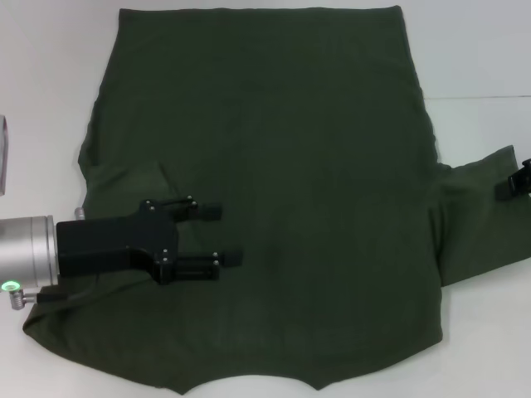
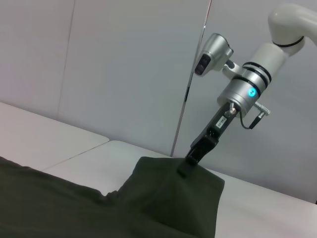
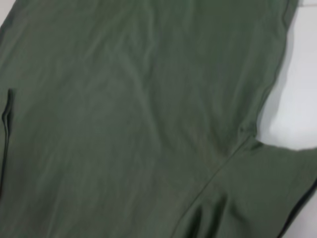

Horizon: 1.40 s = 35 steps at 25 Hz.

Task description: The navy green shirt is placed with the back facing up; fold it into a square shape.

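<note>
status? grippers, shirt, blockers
Left gripper open over shirt, left sleeve folded in. Right gripper shut on right sleeve, lifting it. Nothing in the way.

A white table (image 1: 481, 50) fills the scene. Behind it, toward three o'clock, stand plain grey wall panels (image 2: 124, 64) split by a vertical seam (image 2: 190, 84).

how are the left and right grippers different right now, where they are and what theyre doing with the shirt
The left gripper lies over the body of the navy green shirt, fingers spread, gripping nothing; the right gripper is shut on the edge of the right sleeve. The left sleeve already lies folded in on the shirt; the right sleeve sticks out sideways. Both grippers are black.
</note>
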Available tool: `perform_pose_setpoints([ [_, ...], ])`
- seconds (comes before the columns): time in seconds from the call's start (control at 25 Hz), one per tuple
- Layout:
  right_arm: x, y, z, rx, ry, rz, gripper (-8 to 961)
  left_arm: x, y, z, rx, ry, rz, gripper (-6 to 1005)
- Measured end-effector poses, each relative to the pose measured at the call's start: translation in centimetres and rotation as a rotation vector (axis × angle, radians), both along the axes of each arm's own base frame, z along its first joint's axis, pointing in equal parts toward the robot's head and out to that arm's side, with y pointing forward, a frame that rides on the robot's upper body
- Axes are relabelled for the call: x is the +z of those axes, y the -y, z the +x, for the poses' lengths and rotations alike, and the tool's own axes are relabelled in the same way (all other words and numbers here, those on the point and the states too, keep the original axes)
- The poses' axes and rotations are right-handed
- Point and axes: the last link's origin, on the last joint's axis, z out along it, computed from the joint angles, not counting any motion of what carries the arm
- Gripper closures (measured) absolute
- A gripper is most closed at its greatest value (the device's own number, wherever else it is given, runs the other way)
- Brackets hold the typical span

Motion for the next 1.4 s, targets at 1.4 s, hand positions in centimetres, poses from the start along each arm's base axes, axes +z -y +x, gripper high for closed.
perform_pose_setpoints([
  [1.4,1.2,-2.3,-4.7,0.154,0.094,-0.020,926,0.0,0.3,0.5,0.008,0.034,-0.036,159],
])
